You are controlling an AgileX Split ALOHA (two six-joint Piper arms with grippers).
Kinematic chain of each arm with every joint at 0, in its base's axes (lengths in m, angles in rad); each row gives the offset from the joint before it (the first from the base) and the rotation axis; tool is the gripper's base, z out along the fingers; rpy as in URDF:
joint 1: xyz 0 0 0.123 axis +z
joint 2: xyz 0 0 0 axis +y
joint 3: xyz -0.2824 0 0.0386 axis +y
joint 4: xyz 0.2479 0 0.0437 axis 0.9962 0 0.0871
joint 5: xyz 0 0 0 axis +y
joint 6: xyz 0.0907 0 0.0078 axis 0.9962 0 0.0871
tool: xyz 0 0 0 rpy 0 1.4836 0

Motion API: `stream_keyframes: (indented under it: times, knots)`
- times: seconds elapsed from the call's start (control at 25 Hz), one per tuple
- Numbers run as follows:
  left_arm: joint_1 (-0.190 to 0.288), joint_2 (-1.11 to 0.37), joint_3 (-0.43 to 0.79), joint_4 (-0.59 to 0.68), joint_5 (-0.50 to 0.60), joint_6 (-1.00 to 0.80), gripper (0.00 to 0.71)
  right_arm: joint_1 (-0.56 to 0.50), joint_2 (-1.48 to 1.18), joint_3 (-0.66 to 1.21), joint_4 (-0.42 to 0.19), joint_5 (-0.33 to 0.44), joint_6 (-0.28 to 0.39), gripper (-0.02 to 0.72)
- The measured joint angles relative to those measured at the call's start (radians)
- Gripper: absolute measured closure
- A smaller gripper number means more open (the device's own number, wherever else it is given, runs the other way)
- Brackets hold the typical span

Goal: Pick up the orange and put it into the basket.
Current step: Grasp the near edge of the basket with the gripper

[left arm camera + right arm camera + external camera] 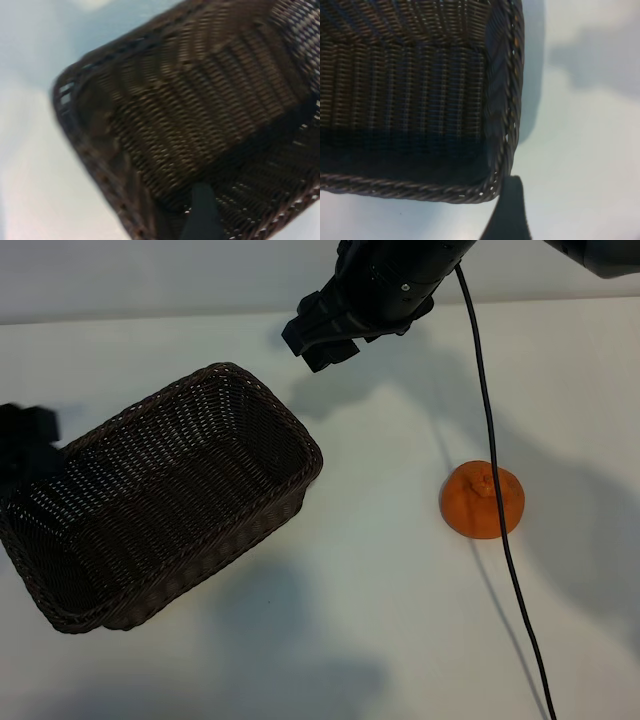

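1. The orange [482,500] sits on the white table [380,620], at the right side of the scene from outside.
2. The basket [240,380] sits on the table at the left, well apart from the orange. It lies at a slant.
3. There is nothing inside the basket.
4. The right gripper [322,335] hangs at the far side of the table, above the far right corner of the basket.
5. Its jaws are apart and hold nothing. The orange lies nearer to us and farther right, well away from those jaws, not between them.
6. In the right wrist view one dark finger [506,212] shows just beside a corner of the basket [512,75], over bare table [585,165]. The orange is not in that view.
7. The left gripper [25,445] is at the far left edge of the scene, by the left end of the basket.
8. Its jaws are apart too and hold nothing. The orange is on the other side of the basket from it, very far from its jaws.
9. In the left wrist view one dark finger [202,212] shows in front of the woven inside of the basket [65,95], which fills most of that view.
10. A thin black cable [505,540] runs from the right arm toward us and passes in front of the orange.
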Motion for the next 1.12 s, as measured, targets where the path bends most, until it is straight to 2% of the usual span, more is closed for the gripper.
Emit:
stream_keyframes:
  times: [0.28, 0.44, 0.56, 0.92, 1.12]
  knots:
    - [0.0, -0.142, 0.092, 0.095, -0.025, -0.143, 0.122, 0.0, 0.0, 0.0, -0.001, 0.002, 0.0, 0.108]
    - [0.0, -0.148, 0.105, 0.161, -0.087, -0.181, 0.122, 0.0, 0.0, 0.0, -0.001, 0.002, 0.0, 0.108]
    - [0.0, -0.149, 0.12, 0.182, -0.094, -0.25, 0.124, 0.0, 0.0, 0.0, -0.001, 0.005, 0.0, 0.108]
    - [0.0, -0.149, 0.288, 0.221, -0.148, -0.421, 0.141, 0.0, 0.0, 0.0, -0.001, 0.006, 0.0, 0.108]
    - [0.0, -0.149, 0.33, 0.227, -0.157, -0.454, 0.141, 0.0, 0.0, 0.0, -0.001, 0.007, 0.0, 0.108]
